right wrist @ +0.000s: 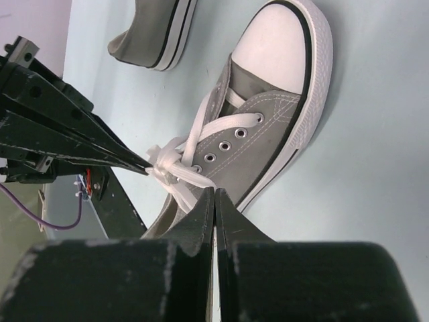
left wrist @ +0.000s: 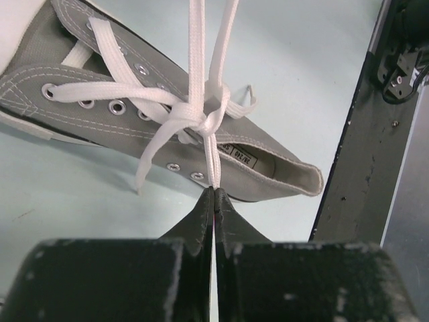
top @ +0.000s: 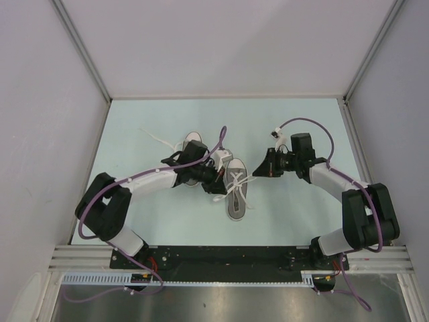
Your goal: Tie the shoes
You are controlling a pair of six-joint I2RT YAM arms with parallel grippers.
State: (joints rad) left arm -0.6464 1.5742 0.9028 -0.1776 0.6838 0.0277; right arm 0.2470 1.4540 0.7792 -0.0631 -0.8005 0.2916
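Note:
Two grey sneakers with white toe caps lie mid-table. The right shoe (top: 236, 198) has a white lace knot (left wrist: 198, 118) over its tongue, also in the right wrist view (right wrist: 164, 164). My left gripper (left wrist: 213, 192) is shut on a lace strand coming from the knot, just left of the shoe (top: 220, 180). My right gripper (right wrist: 214, 194) is shut on another lace strand from the same knot, just right of the shoe (top: 257, 168). The lace runs taut between knot and each gripper. The left shoe (top: 193, 143) is partly hidden under my left arm, with a loose lace (top: 157, 139).
The left shoe's heel shows at the top of the right wrist view (right wrist: 151, 33). The black base rail (left wrist: 362, 154) runs along the table's near edge. White walls enclose the table on the left, back and right.

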